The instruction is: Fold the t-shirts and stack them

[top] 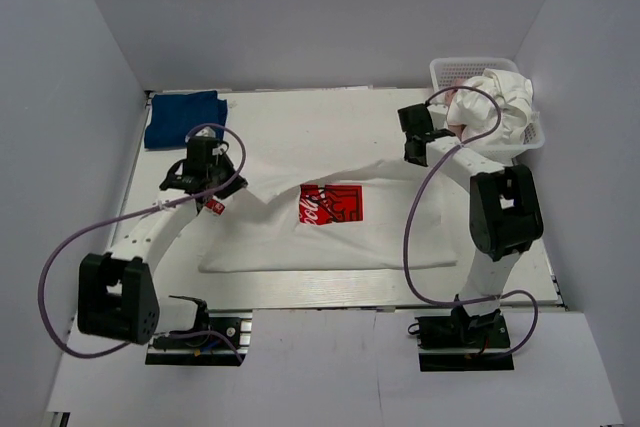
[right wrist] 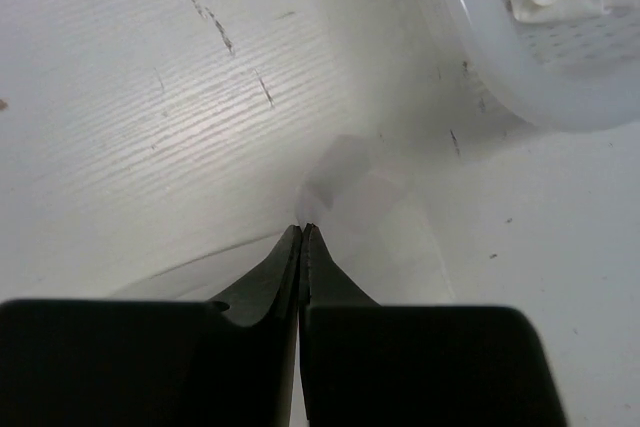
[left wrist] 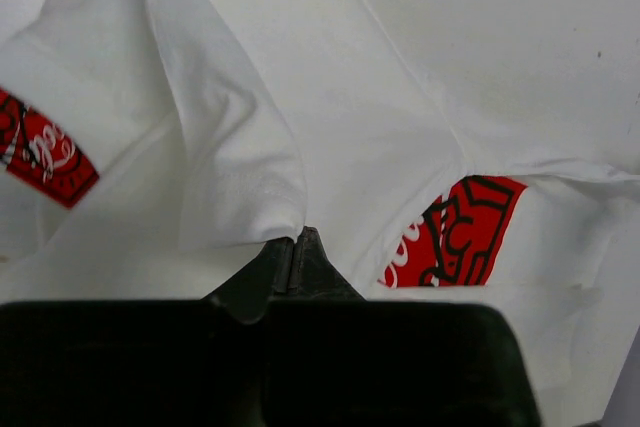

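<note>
The white Coca-Cola t-shirt (top: 330,232) lies spread across the table, its red print (top: 331,203) facing up. Its far edge is lifted at two points. My left gripper (top: 213,199) is shut on a fold of this shirt at its left. In the left wrist view the jaws (left wrist: 297,239) pinch white cloth, with the red print (left wrist: 455,232) beside them. My right gripper (top: 416,157) is shut on the shirt's far right edge. In the right wrist view (right wrist: 303,230) thin white cloth (right wrist: 350,172) leads from its tips. A folded dark blue t-shirt (top: 183,117) lies at the far left.
A white mesh basket (top: 455,69) stands at the far right corner, holding a crumpled white t-shirt (top: 505,107) with a bit of pink cloth (top: 454,97) beside it. Its rim (right wrist: 520,87) is close to my right gripper. Grey walls enclose the table.
</note>
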`<state>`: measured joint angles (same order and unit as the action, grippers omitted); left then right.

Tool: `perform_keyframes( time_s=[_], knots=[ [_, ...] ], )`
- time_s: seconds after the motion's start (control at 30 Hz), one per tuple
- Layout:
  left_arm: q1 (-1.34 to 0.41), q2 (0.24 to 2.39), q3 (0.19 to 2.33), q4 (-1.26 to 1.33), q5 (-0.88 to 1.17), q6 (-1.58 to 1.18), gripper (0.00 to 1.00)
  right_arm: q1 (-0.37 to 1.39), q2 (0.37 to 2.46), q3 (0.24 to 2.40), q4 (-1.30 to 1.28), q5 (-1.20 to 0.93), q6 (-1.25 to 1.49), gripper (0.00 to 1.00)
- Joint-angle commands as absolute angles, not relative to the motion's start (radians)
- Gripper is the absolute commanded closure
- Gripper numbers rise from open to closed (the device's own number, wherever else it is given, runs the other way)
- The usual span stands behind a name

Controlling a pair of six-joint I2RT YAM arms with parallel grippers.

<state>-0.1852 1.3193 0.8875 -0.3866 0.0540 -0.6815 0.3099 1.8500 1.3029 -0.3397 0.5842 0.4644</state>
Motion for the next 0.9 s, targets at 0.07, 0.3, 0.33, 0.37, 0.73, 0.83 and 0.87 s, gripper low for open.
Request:
perform_keyframes(
  time_s=[0.07,0.3,0.33,0.37,0.73,0.83,0.87],
  knots=[
    [-0.193,1.112,0.78,-0.466,0.095,-0.738,1.0,0.313,1.76,1.238,-0.305,0.621,0.456,1.0],
    [-0.193,0.872,0.701,-0.59,0.181,-0.772,1.0,0.322,1.686,1.158,-0.284,0.615,0.454,1.0],
    [-0.193,0.849,0.674,-0.609,0.193,-0.781,1.0,0.321,1.672,1.151,-0.278,0.615,0.457,1.0],
    [-0.193,0.827,0.66,-0.609,0.193,-0.796,1.0,0.321,1.657,1.135,-0.273,0.611,0.454,1.0],
    [-0.193,0.727,0.476,-0.723,0.27,-0.848,0.39,0.327,1.6,0.98,-0.285,0.604,0.553,0.91],
    [-0.193,0.727,0.497,-0.768,0.258,-0.848,0.0,0.328,1.569,0.922,-0.322,0.603,0.63,0.63],
    [-0.193,0.727,0.508,-0.779,0.258,-0.848,0.0,0.327,1.56,0.882,-0.351,0.617,0.65,0.62]
  ],
)
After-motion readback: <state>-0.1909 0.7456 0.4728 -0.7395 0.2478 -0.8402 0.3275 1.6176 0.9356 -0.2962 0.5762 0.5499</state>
